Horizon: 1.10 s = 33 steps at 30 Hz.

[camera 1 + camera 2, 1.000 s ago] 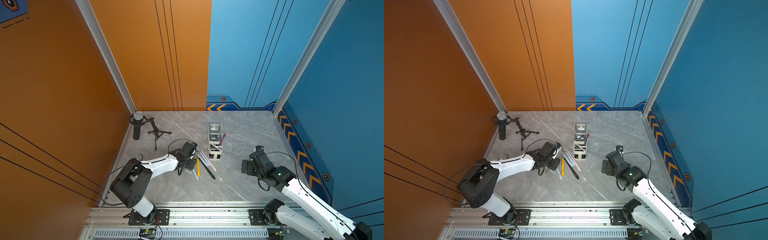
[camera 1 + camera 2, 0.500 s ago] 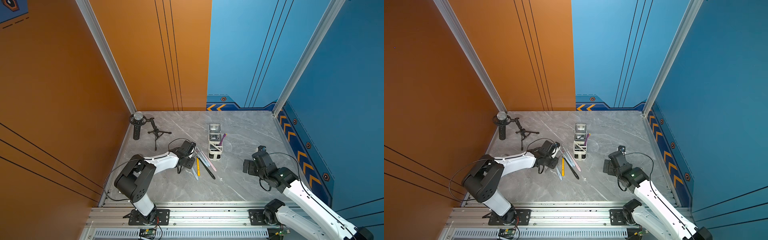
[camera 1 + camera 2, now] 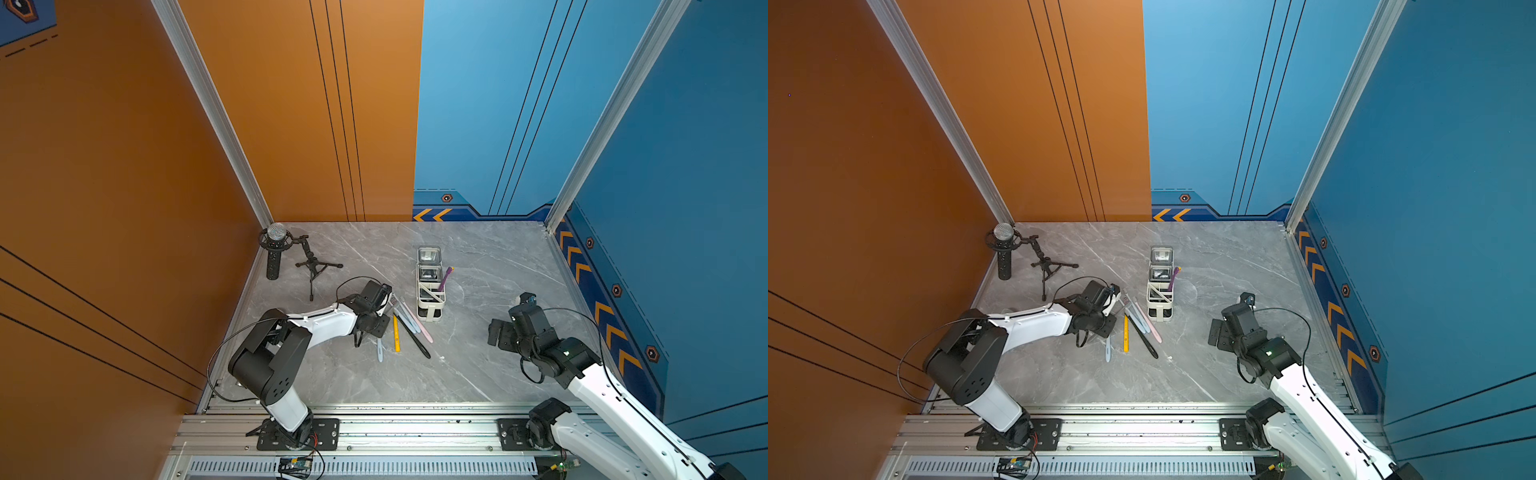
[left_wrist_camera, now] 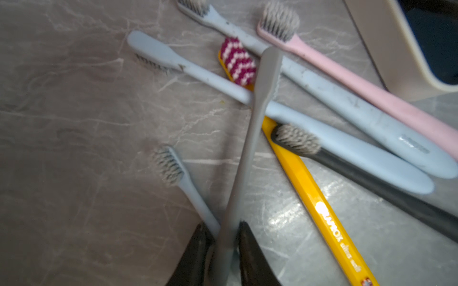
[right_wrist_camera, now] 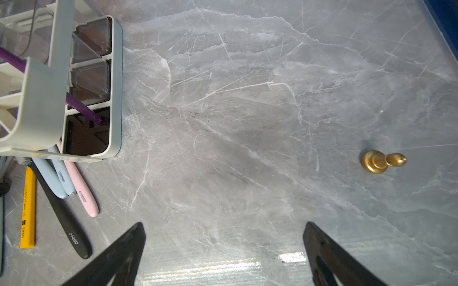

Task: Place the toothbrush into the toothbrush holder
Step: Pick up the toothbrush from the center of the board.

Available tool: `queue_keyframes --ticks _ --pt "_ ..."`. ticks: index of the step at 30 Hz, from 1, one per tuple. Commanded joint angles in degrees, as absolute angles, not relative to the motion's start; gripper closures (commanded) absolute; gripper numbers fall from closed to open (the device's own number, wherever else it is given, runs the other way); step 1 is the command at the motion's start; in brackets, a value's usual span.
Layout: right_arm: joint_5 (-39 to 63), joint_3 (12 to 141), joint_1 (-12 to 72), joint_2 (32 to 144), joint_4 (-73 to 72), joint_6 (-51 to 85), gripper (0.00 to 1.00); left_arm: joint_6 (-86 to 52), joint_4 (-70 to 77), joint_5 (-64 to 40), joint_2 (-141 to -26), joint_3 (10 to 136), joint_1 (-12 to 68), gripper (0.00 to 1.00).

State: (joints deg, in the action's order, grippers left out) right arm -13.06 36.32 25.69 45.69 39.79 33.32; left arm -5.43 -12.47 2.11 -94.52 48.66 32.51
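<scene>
The grey toothbrush [image 4: 250, 138] is a slim, matte brush of one colour, a little blurred in the left wrist view. Its narrow neck widens to a small head seen from the back, with only a fringe of pale bristles showing along one edge. The left tool [image 4: 223, 224] is closing on its handle, a black finger to each side. The head end reaches out over a light blue toothbrush [image 4: 334, 141] and the yellow toothbrush [image 4: 303, 183] in the loose pile on the grey marbled surface [image 3: 478, 374]. That pile lies just beside the near end of the toothbrush holder [image 3: 431, 309], which stands upright: a narrow white rack with cut-out sides, a diagonal bar and clear square cups at its far end. A purple toothbrush [image 3: 444, 279] leans in it, its lower end in the base section nearest the pile. The yellow handle carries the lettering "CURAPROX ultra soft" and, in the right wrist view, "5460". The pink toothbrush [image 5: 83, 190] and the black toothbrush [image 5: 67, 222] each bear a small word that looks like "OIIISIMP", too fine to read surely. The right tool [image 5: 223, 224] hangs released, jaws wide, over bare surface to the right of the holder.
</scene>
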Motion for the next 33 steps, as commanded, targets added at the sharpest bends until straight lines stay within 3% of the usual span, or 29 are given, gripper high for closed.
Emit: queue_keyframes --ticks 1,10,22,33 --pt "-12.4 35.3 24.9 45.9 39.0 33.8 0.0 -5.3 -13.9 2.0 -94.7 48.7 32.1 0.77" --pt "-12.8 35.7 24.3 48.7 38.7 33.3 0.0 -5.7 -13.7 4.5 -91.2 47.7 32.8 0.85" --pt "-12.1 36.0 24.2 49.2 38.3 33.9 0.01 -4.5 -13.7 4.0 -86.9 47.0 33.9 0.87" --pt "-4.3 37.9 24.5 47.6 34.3 33.3 0.01 -3.8 -13.7 2.7 -82.5 46.0 33.9 0.86"
